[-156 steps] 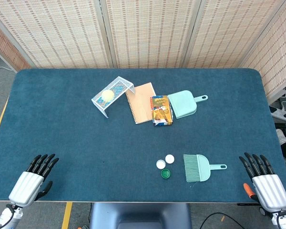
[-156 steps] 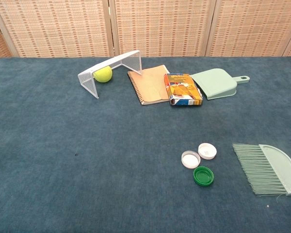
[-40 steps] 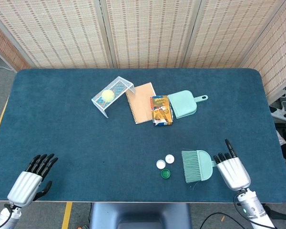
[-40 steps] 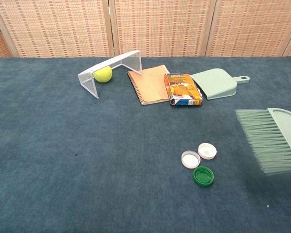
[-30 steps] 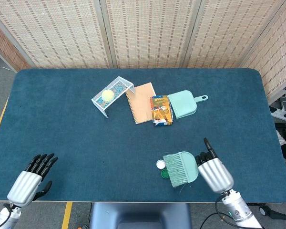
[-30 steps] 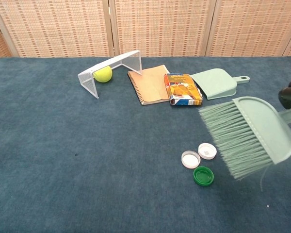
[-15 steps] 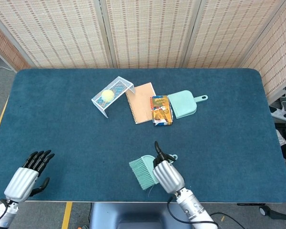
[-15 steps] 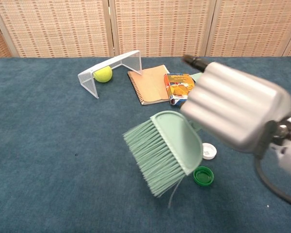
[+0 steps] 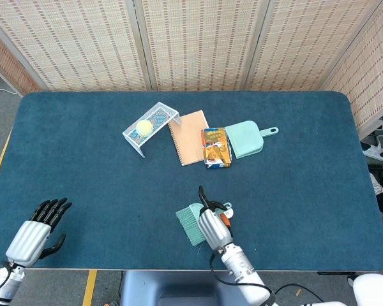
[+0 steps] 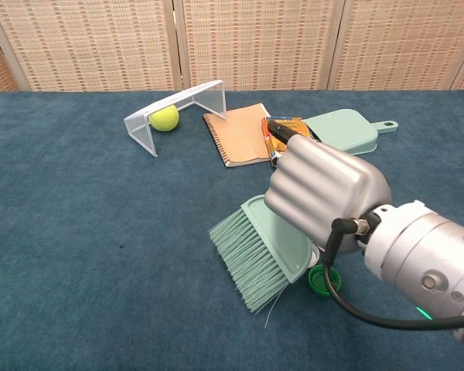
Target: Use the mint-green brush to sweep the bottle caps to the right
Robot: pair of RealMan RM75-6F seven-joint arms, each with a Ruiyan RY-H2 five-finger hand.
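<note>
My right hand (image 9: 212, 224) (image 10: 325, 191) grips the mint-green brush (image 9: 191, 223) (image 10: 259, 251), holding it above the table's front middle with the bristles pointing left and down. A green bottle cap (image 10: 322, 281) peeks out under the hand in the chest view; a sliver of a white cap shows just above it, and the rest of the caps are hidden behind the hand and brush. In the head view a white cap shows beside the hand. My left hand (image 9: 36, 231) hangs at the front left corner, fingers spread, holding nothing.
At the back middle lie a wire basket with a yellow ball (image 9: 144, 127) (image 10: 165, 117), a tan notebook (image 9: 188, 137) (image 10: 238, 136), a colourful box (image 9: 216, 147), and a mint-green dustpan (image 9: 246, 138) (image 10: 348, 131).
The right hand lifted the brush from the front right, carried it left across the caps, and has now lowered it slightly at the caps' left side. The left hand barely shifted.
</note>
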